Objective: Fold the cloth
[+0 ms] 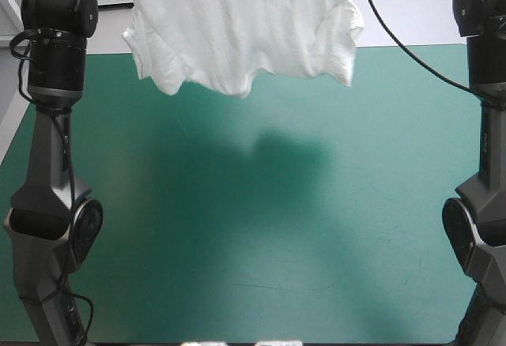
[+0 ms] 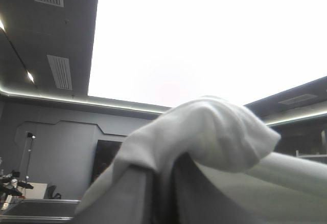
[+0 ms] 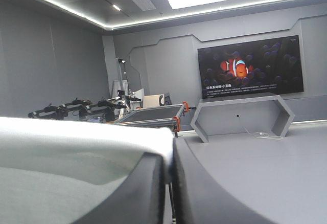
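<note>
The white T-shirt (image 1: pixel 241 26) hangs in the air above the far part of the teal-green table (image 1: pixel 253 227), its lower hem and both sleeves dangling free. Both arms are raised, with the grippers out of the high view above the picture. In the left wrist view my left gripper (image 2: pixel 162 170) is shut on the T-shirt (image 2: pixel 204 132), a bunch of white fabric draped over the finger tips. My right gripper (image 3: pixel 169 157) in the right wrist view is shut on the T-shirt (image 3: pixel 76 142), whose fabric stretches away to one side of the fingers.
The shirt casts a dark shadow (image 1: pixel 269 172) on the cover below it. The two arm columns (image 1: pixel 51 164) (image 1: pixel 482 204) stand at the table's left and right sides.
</note>
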`<state>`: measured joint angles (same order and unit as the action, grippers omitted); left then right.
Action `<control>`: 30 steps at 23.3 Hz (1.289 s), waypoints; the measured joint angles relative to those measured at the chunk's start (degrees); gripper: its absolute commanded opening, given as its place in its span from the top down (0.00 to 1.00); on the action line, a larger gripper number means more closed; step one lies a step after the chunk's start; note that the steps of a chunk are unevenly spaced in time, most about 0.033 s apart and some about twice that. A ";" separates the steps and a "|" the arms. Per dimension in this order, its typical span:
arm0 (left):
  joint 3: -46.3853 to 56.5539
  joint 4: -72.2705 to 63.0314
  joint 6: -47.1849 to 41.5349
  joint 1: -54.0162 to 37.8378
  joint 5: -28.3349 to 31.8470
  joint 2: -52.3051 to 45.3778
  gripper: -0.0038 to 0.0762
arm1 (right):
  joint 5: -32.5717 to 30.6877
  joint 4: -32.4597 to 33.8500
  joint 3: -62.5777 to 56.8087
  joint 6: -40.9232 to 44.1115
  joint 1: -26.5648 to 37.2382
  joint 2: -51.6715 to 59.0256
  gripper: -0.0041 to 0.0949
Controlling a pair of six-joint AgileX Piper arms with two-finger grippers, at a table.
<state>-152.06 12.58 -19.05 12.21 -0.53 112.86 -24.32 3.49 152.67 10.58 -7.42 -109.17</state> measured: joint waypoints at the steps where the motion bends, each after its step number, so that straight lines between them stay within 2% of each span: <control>1: -1.52 -0.72 -0.70 -0.36 -0.28 1.62 0.96 | 0.26 -1.53 0.09 -0.74 0.67 -0.58 0.98; 5: -4.53 -5.39 -2.54 -0.88 -6.14 6.52 0.96 | -1.12 -4.90 0.48 -4.25 1.88 -2.93 0.98; 7: -4.60 -7.59 -2.02 -1.11 -11.73 7.81 0.96 | -4.02 -5.95 0.54 -5.54 2.01 -4.37 0.98; 10: -4.60 -11.67 2.82 -1.47 -23.49 8.94 0.96 | -11.20 -7.94 0.54 -8.23 2.25 -7.10 0.98; 12: -4.60 -16.79 10.46 -2.01 -41.63 8.97 0.96 | -18.45 -9.77 -1.98 -13.11 2.63 -9.30 0.98; 13: -4.52 -17.81 11.31 -2.08 -45.48 8.97 0.96 | -19.87 -10.28 -3.73 -14.22 2.75 -9.24 0.98; 14: -3.98 -20.08 12.32 -2.20 -52.65 8.97 0.96 | -21.88 -10.91 -8.61 -16.71 2.93 -8.28 0.98; 15: -3.68 -21.03 12.78 -2.20 -55.55 8.97 0.96 | -22.28 -11.03 -11.06 -17.77 2.97 -7.61 0.98; 18: -1.30 -26.06 15.54 -2.62 -70.09 8.97 0.96 | -23.14 -11.04 -28.95 -22.11 3.25 -1.36 0.98; 22: 3.96 -30.66 16.13 -2.62 -70.90 8.13 0.96 | -22.57 -11.04 -47.83 -23.79 3.35 8.35 0.98; 25: 11.93 -30.61 17.15 -1.76 -70.90 4.26 0.96 | -22.29 -11.03 -56.64 -23.90 3.35 14.45 0.98; 30: 37.41 -27.14 18.16 2.26 -70.90 -9.15 0.96 | -22.15 -10.92 -69.15 -23.90 3.46 25.92 0.98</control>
<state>-114.65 -14.56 -0.89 14.47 -71.43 103.71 -46.46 -7.43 83.52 -13.32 -3.95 -83.25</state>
